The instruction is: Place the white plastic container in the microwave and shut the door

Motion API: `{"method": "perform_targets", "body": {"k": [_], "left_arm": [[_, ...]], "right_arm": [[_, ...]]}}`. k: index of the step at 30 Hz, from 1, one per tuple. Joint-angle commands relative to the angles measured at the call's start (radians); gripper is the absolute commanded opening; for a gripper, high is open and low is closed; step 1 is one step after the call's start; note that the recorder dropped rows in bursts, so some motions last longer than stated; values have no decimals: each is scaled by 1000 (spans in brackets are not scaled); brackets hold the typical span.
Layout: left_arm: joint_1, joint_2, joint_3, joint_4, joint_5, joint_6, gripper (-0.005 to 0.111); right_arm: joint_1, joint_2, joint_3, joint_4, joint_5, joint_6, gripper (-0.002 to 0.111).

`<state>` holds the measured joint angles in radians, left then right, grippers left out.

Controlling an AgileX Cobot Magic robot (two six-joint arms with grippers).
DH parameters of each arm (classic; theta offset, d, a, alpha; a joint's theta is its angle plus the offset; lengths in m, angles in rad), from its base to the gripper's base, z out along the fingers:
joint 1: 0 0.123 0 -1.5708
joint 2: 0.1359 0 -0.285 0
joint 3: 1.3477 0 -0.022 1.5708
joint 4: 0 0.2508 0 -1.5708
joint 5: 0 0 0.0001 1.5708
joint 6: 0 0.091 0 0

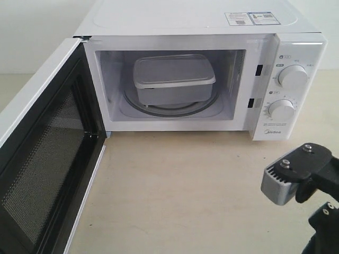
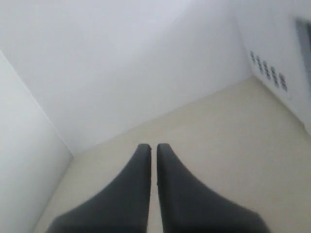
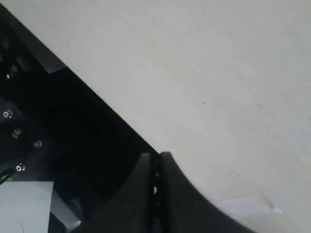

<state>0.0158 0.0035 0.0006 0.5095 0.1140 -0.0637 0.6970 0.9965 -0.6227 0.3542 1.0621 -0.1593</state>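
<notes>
Both grippers are closed up with nothing in them: the left gripper [image 2: 153, 145] has its dark fingers pressed nearly together over the beige table [image 2: 228, 145], and the right gripper [image 3: 155, 156] looks the same, fingers side by side with no gap to speak of, hanging over the edge of the tabletop with dark hardware beyond it. In the exterior view the white plastic container [image 1: 174, 79] is inside the microwave [image 1: 201, 21], sitting on the glass turntable [image 1: 175, 111] with its lid on, roughly centred in the cavity. The door [image 1: 42, 159] is swung wide open to the left, mesh window and black inner frame facing us. Part of the right arm [image 1: 296, 177] shows low on the right, well apart from the microwave and below the two dials [image 1: 292, 76]. Can't see the left arm in that view at all.
</notes>
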Motion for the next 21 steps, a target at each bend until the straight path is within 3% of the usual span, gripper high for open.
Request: {"method": "perform_targets", "body": {"k": [1, 5, 9, 21], "left_arm": [[2, -3, -1, 15, -284, 5, 4], [2, -3, -1, 11, -486, 5, 4], [2, -3, -1, 11, -505, 5, 4], [2, -3, -1, 11, -507, 5, 4]], "right_arm": [[0, -10, 6, 7, -39, -18, 0], [0, -10, 6, 7, -106, -22, 0], [0, -10, 6, 7, -182, -22, 0], [0, -39, 6, 7, -184, -22, 0]]}}
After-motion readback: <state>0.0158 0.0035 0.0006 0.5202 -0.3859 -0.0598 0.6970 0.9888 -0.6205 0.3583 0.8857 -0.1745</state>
